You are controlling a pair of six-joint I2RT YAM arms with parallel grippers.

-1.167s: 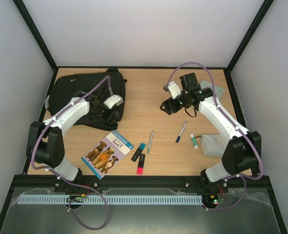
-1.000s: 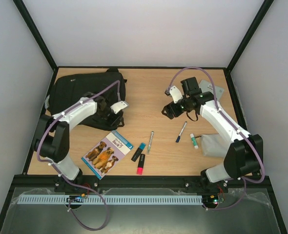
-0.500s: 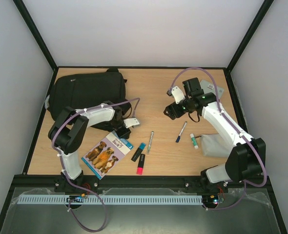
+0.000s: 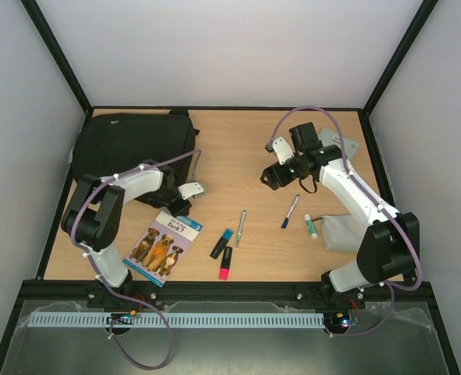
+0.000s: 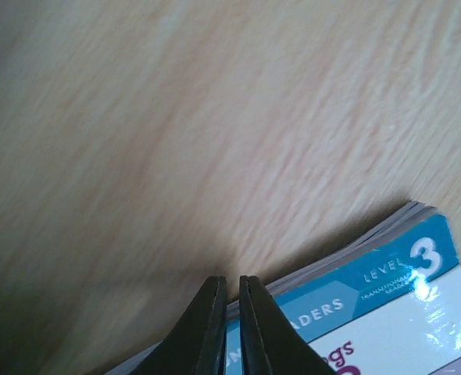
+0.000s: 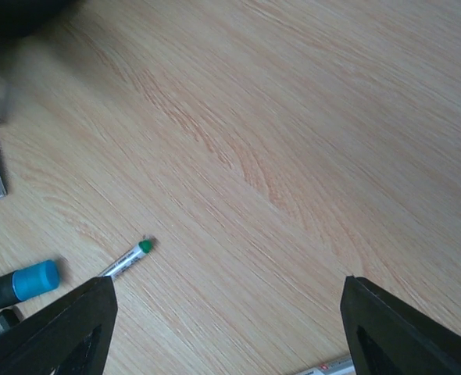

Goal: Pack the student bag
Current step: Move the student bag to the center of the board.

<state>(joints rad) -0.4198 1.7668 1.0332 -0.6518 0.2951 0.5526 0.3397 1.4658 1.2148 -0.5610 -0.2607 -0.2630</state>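
The student bag, a large black backpack, lies at the far left of the table. A blue-and-white dog reader book lies in front of it. My left gripper is at the book's top edge, just off the bag's near corner. In the left wrist view the gripper is shut on the book, with cover and pages showing in the thin gap. My right gripper hovers open over bare wood at centre right, and in its wrist view the gripper holds nothing.
A green-tipped silver pen, a blue-capped highlighter and a pink highlighter lie mid-table. A blue pen, a green-capped white stick and a grey pouch lie to the right. Black frame posts edge the table.
My left arm swung from the bag down to the book and its jaws closed on the top edge. The book has slid a little left. The right arm barely moved.
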